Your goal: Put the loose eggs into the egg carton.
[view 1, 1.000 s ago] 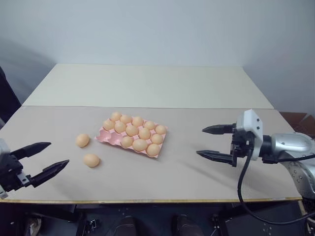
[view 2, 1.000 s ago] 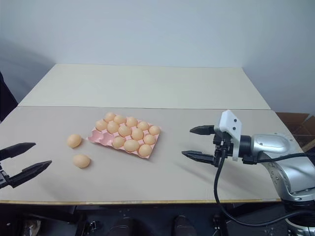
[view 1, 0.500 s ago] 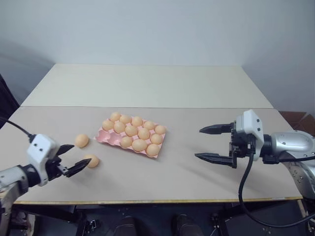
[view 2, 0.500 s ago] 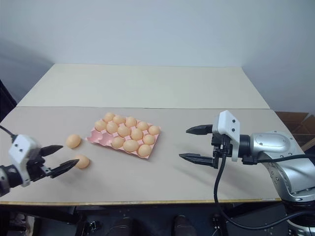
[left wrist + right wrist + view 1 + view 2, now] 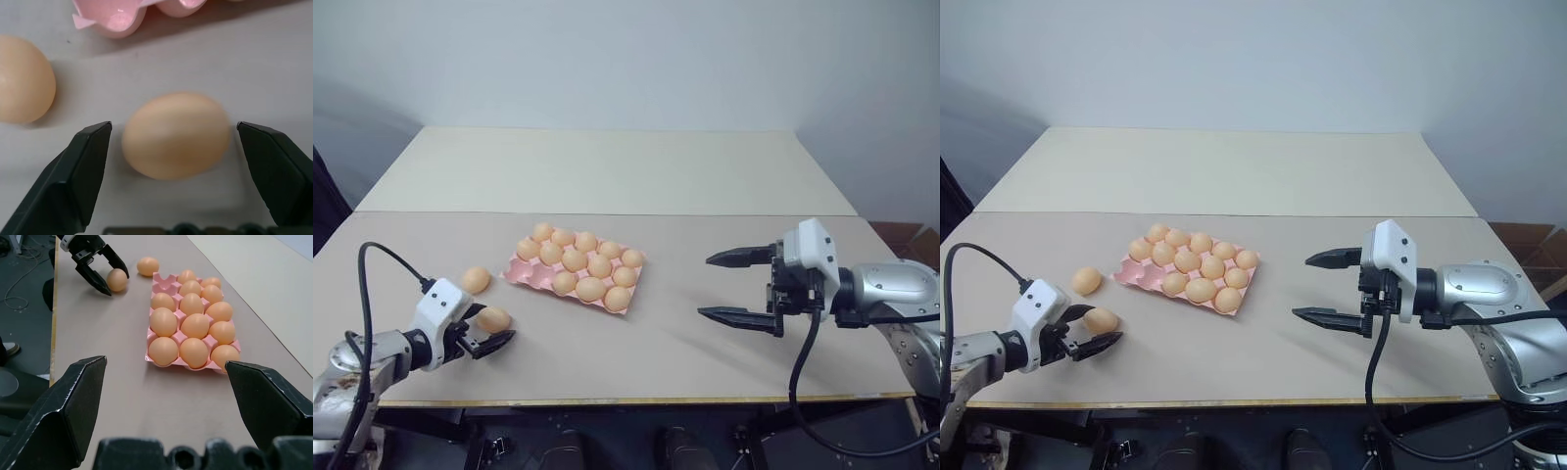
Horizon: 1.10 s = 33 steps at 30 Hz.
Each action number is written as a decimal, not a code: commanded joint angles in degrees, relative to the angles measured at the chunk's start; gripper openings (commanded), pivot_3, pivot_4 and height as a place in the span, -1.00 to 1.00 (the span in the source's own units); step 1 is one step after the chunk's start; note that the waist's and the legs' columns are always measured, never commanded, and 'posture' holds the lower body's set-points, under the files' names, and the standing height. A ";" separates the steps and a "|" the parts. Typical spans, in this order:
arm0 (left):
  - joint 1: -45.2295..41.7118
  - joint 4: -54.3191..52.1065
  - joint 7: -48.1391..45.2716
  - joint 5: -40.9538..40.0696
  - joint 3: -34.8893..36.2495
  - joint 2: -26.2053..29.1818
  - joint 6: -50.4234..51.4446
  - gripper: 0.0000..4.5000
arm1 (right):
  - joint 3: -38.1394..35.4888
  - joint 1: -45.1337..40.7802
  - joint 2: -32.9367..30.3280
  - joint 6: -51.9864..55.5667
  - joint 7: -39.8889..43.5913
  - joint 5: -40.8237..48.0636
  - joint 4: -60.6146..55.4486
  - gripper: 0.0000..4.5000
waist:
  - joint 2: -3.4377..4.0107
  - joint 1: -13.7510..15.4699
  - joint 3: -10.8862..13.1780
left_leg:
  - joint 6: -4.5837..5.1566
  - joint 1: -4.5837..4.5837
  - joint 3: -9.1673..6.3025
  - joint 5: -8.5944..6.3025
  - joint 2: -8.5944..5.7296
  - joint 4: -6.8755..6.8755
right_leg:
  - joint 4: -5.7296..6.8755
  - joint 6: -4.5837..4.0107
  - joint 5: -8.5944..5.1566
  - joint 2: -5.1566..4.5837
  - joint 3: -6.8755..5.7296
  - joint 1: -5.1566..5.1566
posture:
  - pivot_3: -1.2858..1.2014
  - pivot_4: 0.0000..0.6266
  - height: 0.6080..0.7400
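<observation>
The pink egg carton (image 5: 522,273) lies mid-table with most cups filled and its near-left corner cups empty. Two loose eggs rest on the table left of it: one (image 5: 476,280) by the carton's corner, the other (image 5: 494,318) nearer the front edge. My left gripper (image 5: 1103,323) is low at the table and open, one finger on either side of the nearer egg (image 5: 176,134), with a small gap on both sides. My right gripper (image 5: 705,286) hovers open over the table to the right of the carton, holding nothing.
A paler second tabletop (image 5: 607,171) adjoins the far side. The table's front edge (image 5: 626,399) runs just below both grippers. A black cable (image 5: 372,264) loops up from my left wrist.
My left gripper came forward and down from the table's left front corner to the nearer loose egg, and its fingers now straddle it. The right gripper has stayed put.
</observation>
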 commanded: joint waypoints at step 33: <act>-27.00 13.86 -0.33 2.71 -11.90 -7.30 -5.34 0.04 | -1.78 0.43 -0.66 -1.30 -2.78 0.53 -3.70 1.00 | -0.03 0.07 0.00 | 0.03 -0.06 -0.07 0.02 -0.08 0.02 | 0.00 0.39 0.24 0.03 -0.01 0.06 | 0.03 -0.52 1.00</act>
